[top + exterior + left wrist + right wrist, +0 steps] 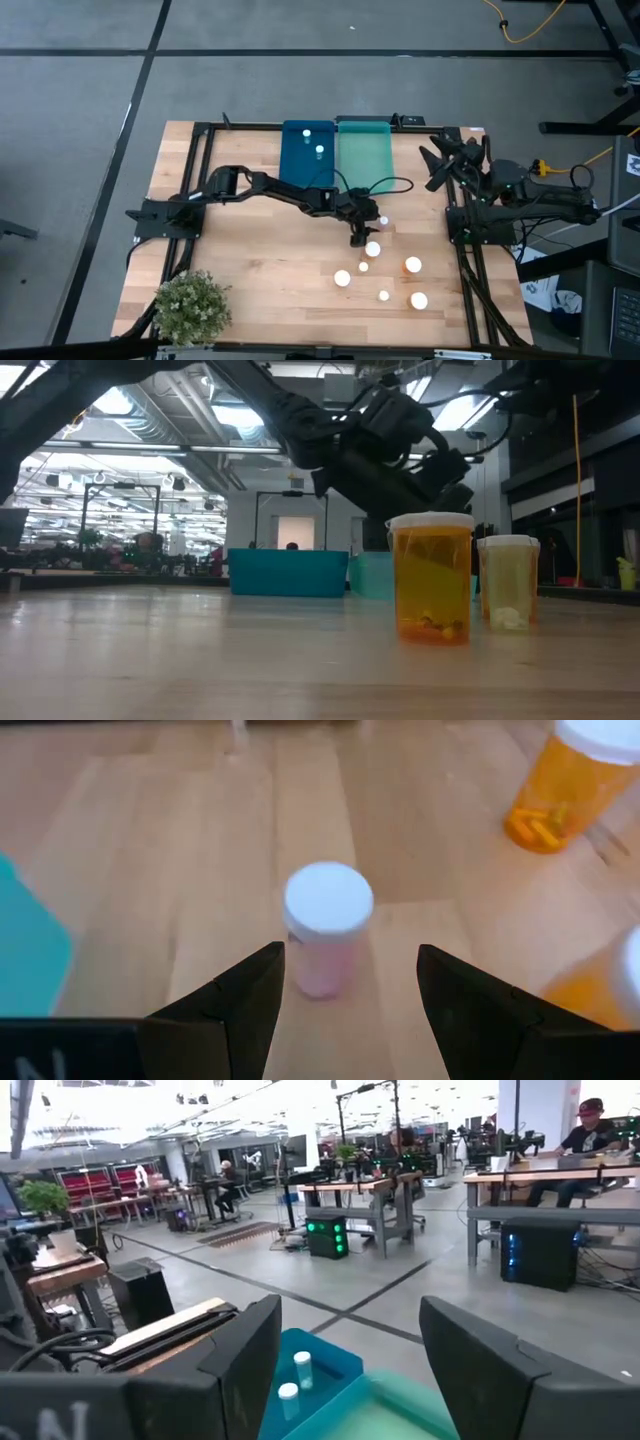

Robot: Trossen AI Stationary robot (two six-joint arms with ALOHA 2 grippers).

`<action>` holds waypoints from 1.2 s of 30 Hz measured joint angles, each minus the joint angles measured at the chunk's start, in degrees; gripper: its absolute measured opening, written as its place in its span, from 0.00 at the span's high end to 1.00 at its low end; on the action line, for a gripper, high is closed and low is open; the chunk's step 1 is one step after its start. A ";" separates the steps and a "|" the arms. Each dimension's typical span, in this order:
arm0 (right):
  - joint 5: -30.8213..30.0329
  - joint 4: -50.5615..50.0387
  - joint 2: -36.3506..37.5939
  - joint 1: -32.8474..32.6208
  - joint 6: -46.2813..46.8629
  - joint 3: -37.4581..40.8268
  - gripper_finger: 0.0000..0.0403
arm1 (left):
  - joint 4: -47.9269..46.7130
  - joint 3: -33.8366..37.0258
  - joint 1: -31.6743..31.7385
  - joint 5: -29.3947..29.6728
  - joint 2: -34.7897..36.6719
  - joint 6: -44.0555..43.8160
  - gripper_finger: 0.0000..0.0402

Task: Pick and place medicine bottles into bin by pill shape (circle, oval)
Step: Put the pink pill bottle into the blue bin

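Several white-capped medicine bottles stand upright on the wooden table (260,260) at the near right. A slim pink-bodied one (383,220) stands farthest back. My left gripper (360,236) is open right beside it. In the left wrist view the pink bottle (326,928) stands just ahead of the gap between the fingertips (350,985), untouched. Two amber bottles (412,264) (419,300) stand nearer the front. Two small bottles (307,131) (319,150) lie in the dark blue bin (290,165). My right gripper (440,160) is open and empty at the table's right side.
The green bin (365,160) stands right of the blue one at the far edge. Other bottles (373,248) (342,278) stand close around the left gripper. A potted plant (190,305) sits at the near left corner. Black frame rails (195,200) border the table.
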State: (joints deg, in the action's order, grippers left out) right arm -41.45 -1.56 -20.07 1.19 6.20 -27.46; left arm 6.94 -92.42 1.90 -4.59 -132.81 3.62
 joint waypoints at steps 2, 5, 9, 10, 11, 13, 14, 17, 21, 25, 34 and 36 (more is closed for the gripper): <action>0.01 -0.06 0.09 0.01 -0.33 0.00 0.40 | 0.21 -0.32 0.01 0.45 0.00 0.07 0.45; 0.11 -0.24 0.08 0.02 -0.44 0.00 0.40 | 1.45 -0.36 0.45 0.77 0.02 1.03 0.45; 0.13 -0.39 0.08 0.02 -0.46 0.00 0.40 | 2.21 -0.38 1.15 0.78 0.05 1.02 0.45; 0.13 -0.39 0.08 0.02 -0.46 0.00 0.40 | 2.01 -0.38 1.26 0.77 0.00 1.02 0.45; 0.13 -0.39 0.08 0.02 -0.44 0.00 0.40 | 1.97 -0.38 1.34 0.77 -0.03 1.02 0.45; 0.13 -0.39 0.08 0.02 -0.44 0.00 0.40 | 2.21 -0.38 1.37 0.77 -0.04 1.02 0.45; 0.13 -0.39 0.08 0.02 -0.44 0.00 0.40 | 2.49 -0.38 1.37 0.73 -0.04 1.02 0.45; 0.13 -0.42 0.08 0.02 -0.35 0.00 0.40 | 3.57 -0.38 1.31 -0.48 -0.04 1.01 0.45; 0.13 -0.42 0.08 0.02 -0.33 0.00 0.40 | 3.68 -0.38 1.04 -0.56 -0.07 1.00 0.45; 0.13 -0.42 0.08 0.02 -0.32 0.00 0.40 | 4.29 -0.38 1.01 -0.58 -0.07 1.02 0.45; 0.13 -0.42 0.08 0.02 -0.37 0.00 0.40 | 4.66 -0.38 1.06 -0.58 -0.07 1.06 0.45; 0.13 -0.42 0.08 0.02 -0.39 0.00 0.40 | 4.98 -0.38 1.06 -0.57 -0.07 1.43 0.45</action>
State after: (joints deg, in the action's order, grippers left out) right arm -41.32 -1.98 -19.99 1.21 5.80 -27.46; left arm 11.92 -92.79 2.96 -5.16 -132.88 5.05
